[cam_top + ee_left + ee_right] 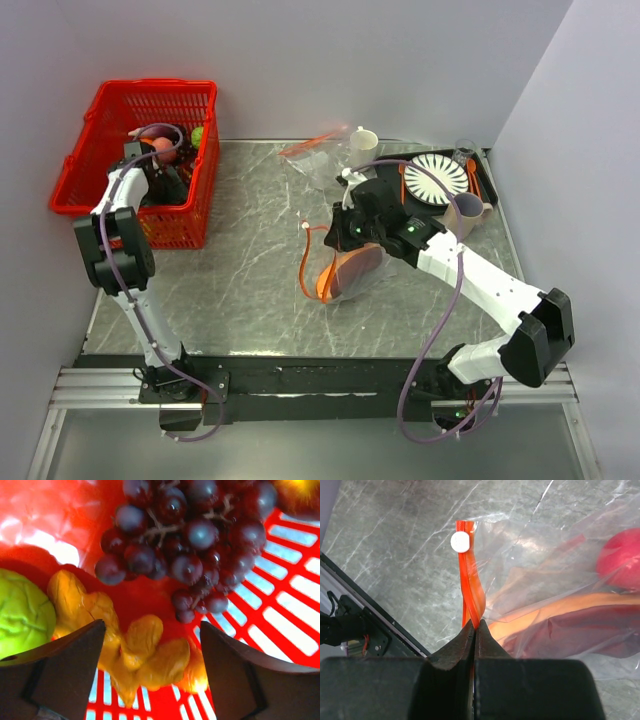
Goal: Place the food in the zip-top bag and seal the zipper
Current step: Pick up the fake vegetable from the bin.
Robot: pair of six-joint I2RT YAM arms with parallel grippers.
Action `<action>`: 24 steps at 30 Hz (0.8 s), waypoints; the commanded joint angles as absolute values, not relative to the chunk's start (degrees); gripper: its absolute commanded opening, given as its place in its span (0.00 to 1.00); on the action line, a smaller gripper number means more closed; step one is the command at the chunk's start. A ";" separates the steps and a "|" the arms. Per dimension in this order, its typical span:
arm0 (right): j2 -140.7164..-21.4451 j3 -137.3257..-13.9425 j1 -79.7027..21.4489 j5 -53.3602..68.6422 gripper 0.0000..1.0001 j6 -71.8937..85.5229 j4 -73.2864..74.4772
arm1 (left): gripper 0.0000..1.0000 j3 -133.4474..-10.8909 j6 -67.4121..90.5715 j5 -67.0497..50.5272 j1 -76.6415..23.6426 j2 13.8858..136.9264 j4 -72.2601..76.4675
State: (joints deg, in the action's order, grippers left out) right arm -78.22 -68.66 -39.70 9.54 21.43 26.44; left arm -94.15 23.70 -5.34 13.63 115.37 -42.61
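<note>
The right gripper pinches the orange-red zipper strip of the clear crinkly bag mid-frame, with the red round fruit inside. The left gripper gapes wide over the knobbly ochre-orange piece in the upper-left red basket. Grapes and sealing remain.

Bright even light, blown-out saturated glare on red basket, blurred foreground

basket: red, slotted grid
grape bunch: dark purple, glossy
knobbly piece: ochre-orange
round lump: lime green, wrinkled
zipper: orange-red
slider: white
bag: clear
red fruit: plain red
orange-brown piece: seen through bag
table: grey-green marble, pale veins
plate, far right: white, dark radial stripes
</note>
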 commanded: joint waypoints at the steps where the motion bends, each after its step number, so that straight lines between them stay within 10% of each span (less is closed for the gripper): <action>1: -75.24 -68.12 -39.29 10.11 0.00 21.62 23.64 | 0.77 -94.39 24.00 -4.48 13.45 115.84 -41.31; 11: -73.21 -66.89 -39.20 8.35 0.00 21.27 24.26 | 0.11 -96.15 23.91 -3.52 13.54 106.09 -42.89; 24: -73.13 -67.76 -39.11 9.05 0.00 21.36 25.13 | 0.01 -103.35 23.99 -0.62 13.62 99.15 -46.59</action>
State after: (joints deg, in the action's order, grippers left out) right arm -75.68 -66.94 -39.42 9.13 21.54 26.26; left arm -98.89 23.81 -2.59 13.67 102.08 -45.56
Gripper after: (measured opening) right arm 0.011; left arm 0.055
